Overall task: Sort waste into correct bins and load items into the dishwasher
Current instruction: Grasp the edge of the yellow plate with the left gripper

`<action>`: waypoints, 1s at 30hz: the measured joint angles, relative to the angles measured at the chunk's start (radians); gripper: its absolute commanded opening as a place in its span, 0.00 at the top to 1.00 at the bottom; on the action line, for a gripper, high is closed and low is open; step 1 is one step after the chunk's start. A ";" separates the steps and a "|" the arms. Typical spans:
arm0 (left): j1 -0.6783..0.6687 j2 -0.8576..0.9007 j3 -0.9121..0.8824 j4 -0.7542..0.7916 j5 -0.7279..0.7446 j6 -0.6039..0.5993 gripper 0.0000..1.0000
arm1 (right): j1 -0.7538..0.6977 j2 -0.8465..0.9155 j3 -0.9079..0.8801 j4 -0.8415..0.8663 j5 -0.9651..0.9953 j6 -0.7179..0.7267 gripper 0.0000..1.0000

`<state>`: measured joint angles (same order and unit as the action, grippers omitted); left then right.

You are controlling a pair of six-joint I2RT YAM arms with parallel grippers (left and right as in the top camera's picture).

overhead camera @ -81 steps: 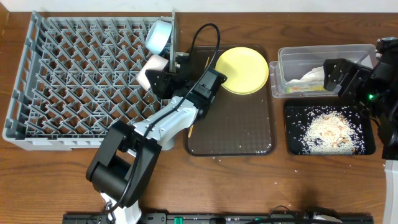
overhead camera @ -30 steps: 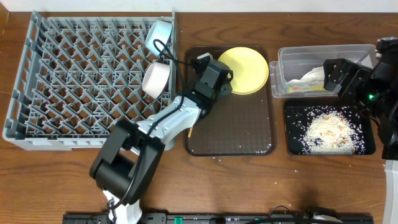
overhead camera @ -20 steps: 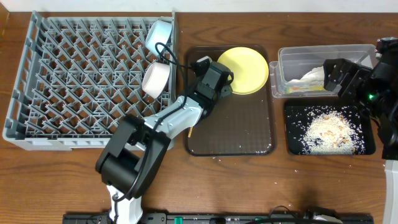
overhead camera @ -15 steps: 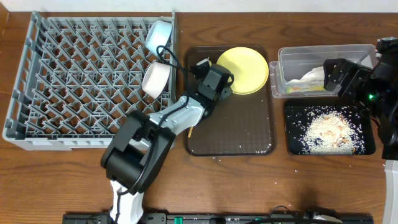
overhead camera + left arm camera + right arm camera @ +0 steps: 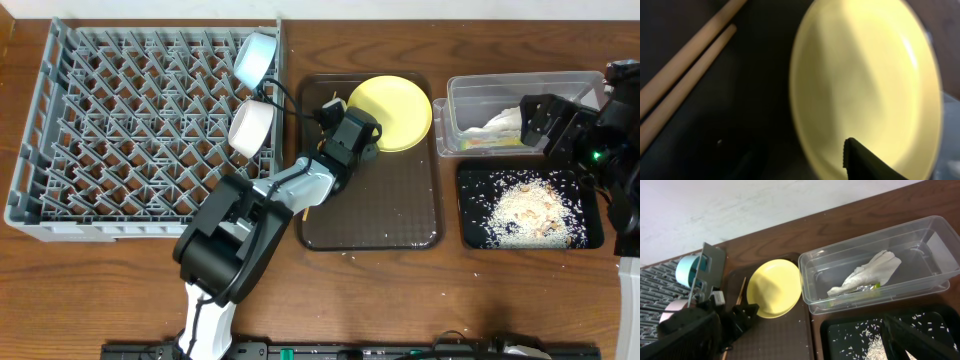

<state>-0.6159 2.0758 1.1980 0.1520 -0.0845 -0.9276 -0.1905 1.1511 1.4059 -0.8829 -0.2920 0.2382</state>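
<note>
The left gripper [image 5: 367,136] is at the rim of the round yellow plate [image 5: 398,110], which lies on the dark brown serving tray [image 5: 390,215]. Its jaws look parted and empty. The step appears to be grasping the plate. Next it must pinch the rim and carry the plate to the grey pegged dish rack [image 5: 120,130]. The right gripper [image 5: 533,120] hangs spread and empty over the clear plastic tub [image 5: 560,88].

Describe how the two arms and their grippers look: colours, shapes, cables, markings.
The left arm has bulky black joints joined by white links, and a thin black cable loops at its wrist. The left gripper is black, its finger dark and tapered. The right arm is black and blocky with a small green light; the right gripper is black too. No legible markings.
</note>
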 measured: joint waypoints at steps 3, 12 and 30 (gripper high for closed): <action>0.000 0.004 0.001 0.012 0.000 -0.002 0.50 | 0.000 0.000 0.000 0.000 0.000 0.000 0.01; -0.001 0.011 0.001 0.025 0.002 -0.019 0.71 | 0.000 0.000 0.000 0.000 0.000 0.000 0.01; 0.012 0.014 0.002 0.001 0.012 0.027 0.92 | 0.000 0.000 0.000 0.000 0.000 0.000 0.01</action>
<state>-0.6037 2.0895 1.1995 0.1528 -0.0727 -0.9009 -0.1905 1.1511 1.4059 -0.8829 -0.2920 0.2382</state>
